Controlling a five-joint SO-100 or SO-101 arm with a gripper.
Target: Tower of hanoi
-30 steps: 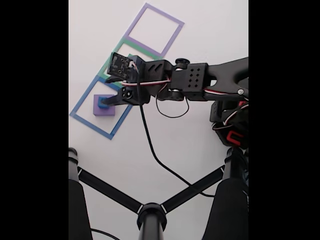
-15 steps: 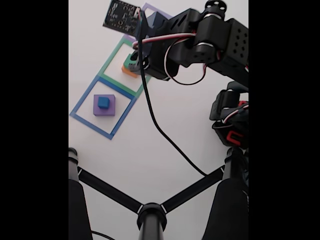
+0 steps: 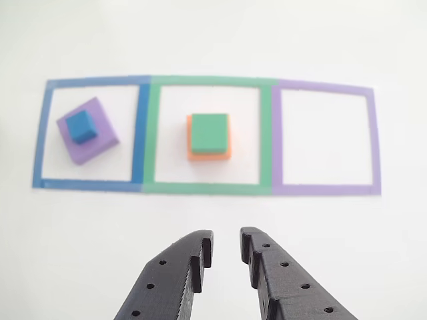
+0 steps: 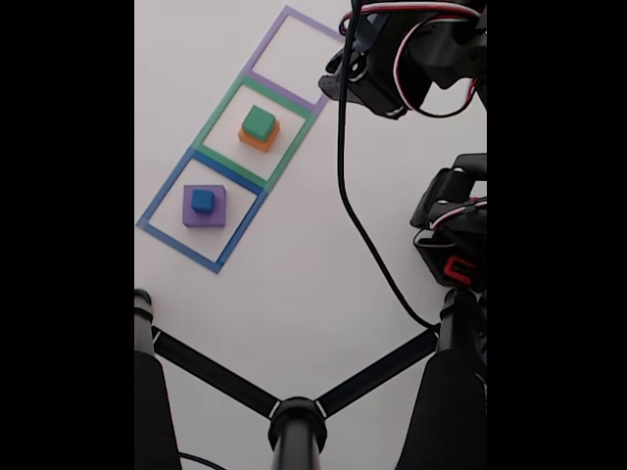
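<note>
Matte blocks in four colours sit inside a row of three taped square outlines on a white table [image 3: 213,220]; no lettering or brand mark can be read on them. The blue cube [image 3: 83,127] rests on the flat purple block [image 3: 100,143] inside the blue outline [image 3: 41,133], both turned askew to the tape. Next to that outline, within the green outline [image 3: 267,133], the green block [image 3: 209,133] lies squarely on the slightly wider orange block [image 3: 209,156]. The purple outline [image 3: 373,140] lies beyond it. The black gripper [image 3: 225,248] hangs nearer the camera than the green outline, fingers narrowly parted, holding nothing.
</note>
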